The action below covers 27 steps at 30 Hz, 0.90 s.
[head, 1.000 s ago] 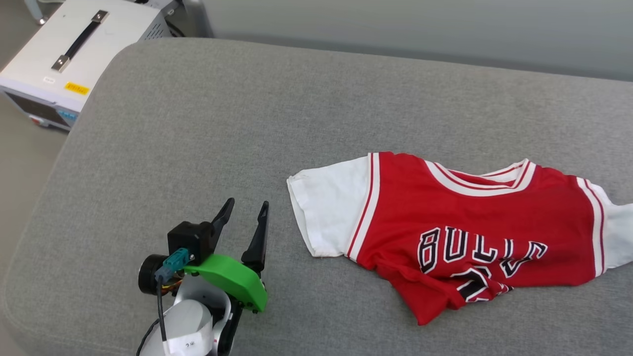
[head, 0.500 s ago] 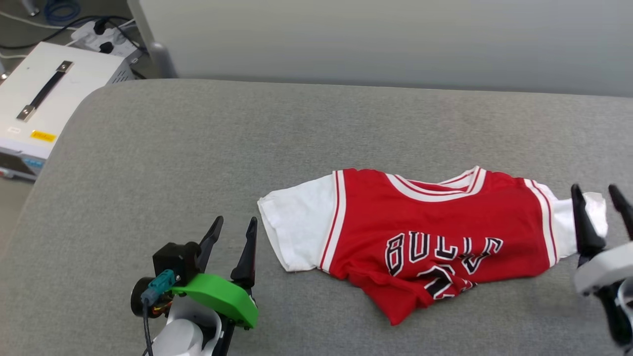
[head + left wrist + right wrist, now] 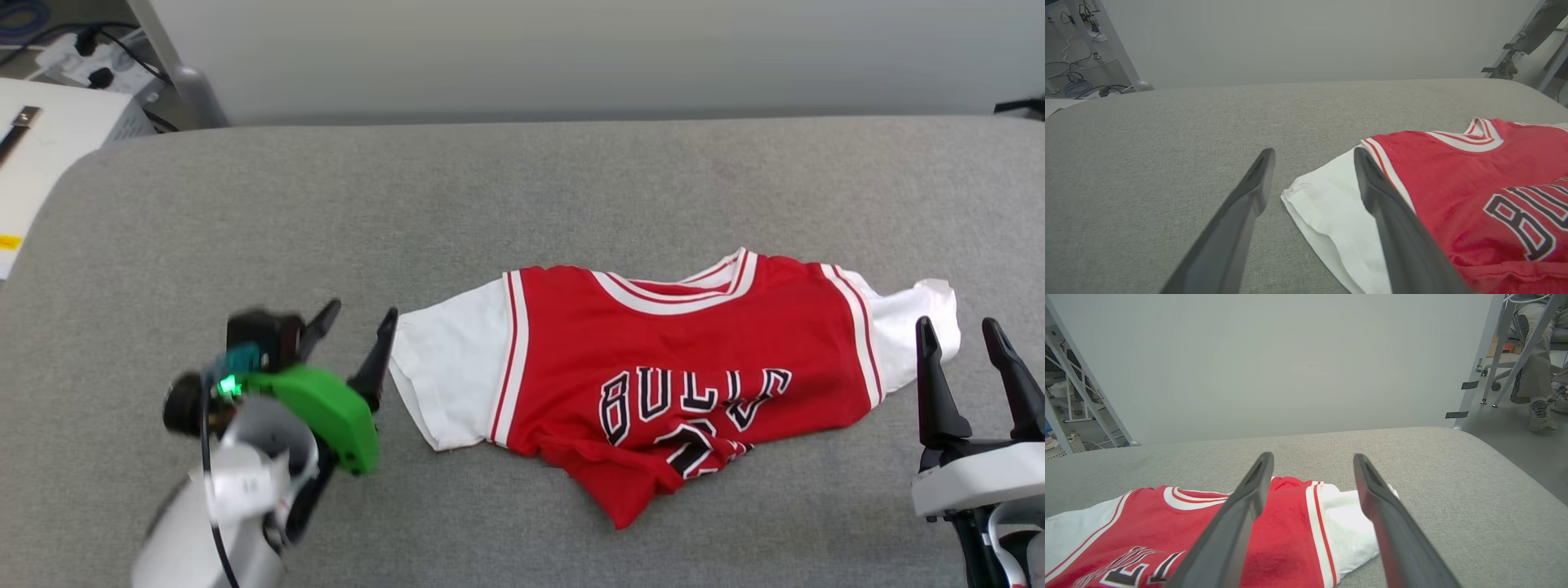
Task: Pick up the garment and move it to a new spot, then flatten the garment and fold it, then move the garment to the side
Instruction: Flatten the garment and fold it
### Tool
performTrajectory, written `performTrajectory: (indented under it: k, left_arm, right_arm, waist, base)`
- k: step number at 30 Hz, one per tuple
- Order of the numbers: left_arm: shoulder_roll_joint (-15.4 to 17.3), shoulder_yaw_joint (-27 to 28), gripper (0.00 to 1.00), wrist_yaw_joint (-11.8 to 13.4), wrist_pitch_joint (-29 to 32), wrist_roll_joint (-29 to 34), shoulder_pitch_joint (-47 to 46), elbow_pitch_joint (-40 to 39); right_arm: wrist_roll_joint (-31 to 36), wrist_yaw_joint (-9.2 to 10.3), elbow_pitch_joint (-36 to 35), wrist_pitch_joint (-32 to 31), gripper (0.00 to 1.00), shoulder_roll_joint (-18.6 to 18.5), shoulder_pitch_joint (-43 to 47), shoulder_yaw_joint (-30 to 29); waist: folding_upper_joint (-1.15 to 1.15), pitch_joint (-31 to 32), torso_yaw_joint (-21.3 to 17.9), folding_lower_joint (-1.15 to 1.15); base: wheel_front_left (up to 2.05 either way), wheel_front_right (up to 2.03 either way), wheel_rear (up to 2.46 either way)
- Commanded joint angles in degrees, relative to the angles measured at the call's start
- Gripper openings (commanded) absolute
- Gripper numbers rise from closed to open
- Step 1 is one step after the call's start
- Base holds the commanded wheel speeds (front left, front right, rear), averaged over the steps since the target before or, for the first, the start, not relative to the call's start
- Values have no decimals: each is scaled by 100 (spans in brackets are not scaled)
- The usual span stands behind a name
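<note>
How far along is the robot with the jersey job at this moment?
Done: nothing visible; the Bulls jersey lies unfolded on the grey cushion, its hem bunched. In hand: the open left gripper and open right gripper flank it, one beside each white sleeve. Left: pick up, move, flatten, fold, set aside.

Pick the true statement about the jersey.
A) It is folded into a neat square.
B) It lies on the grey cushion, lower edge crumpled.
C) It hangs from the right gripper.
B: the garment lies on the grey cushion, its lower edge bunched over the number, and the right gripper stands open, holding nothing.
</note>
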<state>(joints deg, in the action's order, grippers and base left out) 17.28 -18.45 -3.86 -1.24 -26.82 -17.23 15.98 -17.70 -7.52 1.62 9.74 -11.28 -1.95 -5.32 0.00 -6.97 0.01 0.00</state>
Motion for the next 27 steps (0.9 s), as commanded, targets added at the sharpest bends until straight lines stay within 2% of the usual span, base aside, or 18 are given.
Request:
performTrajectory:
  k: [1, 5, 9, 13, 16, 27]
  left_arm:
    - [166, -76, 100, -86, 443, -10, -339, 10]
    - [422, -271, 100, -215, 1863, -262, -1028, 212]
    - [543, -417, 100, -284, 3117, -669, -1485, 527]
    - [636, -508, 100, -309, 3880, -934, -1705, 796]
    - [716, -591, 100, -312, 4015, -870, -1793, 959]
    - [726, -797, 100, -207, 3573, -498, -1950, 1804]
  right_arm:
    - [75, 3, -113, -38, 100, 48, 71, -30]
    - [151, 3, -286, -104, 100, 148, 46, -26]
    - [207, 3, -345, -132, 100, 222, -14, 50]
    - [235, 3, -371, -122, 100, 274, -71, 133]
    - [237, 3, -371, -102, 100, 285, -104, 168]
    - [234, 3, -368, -82, 100, 289, -162, 255]
  waist:
    - [0, -206, -141, 0]
    - [0, -366, -259, 0]
    - [0, -482, -385, 0]
    - [0, -589, -498, 0]
    - [0, -660, -563, 0]
    - [0, -856, -677, 0]
  base:
    - [0, 0, 0]
    - [0, 0, 0]
    - [0, 0, 0]
    - [0, 0, 0]
    - [0, 0, 0]
    - [0, 0, 0]
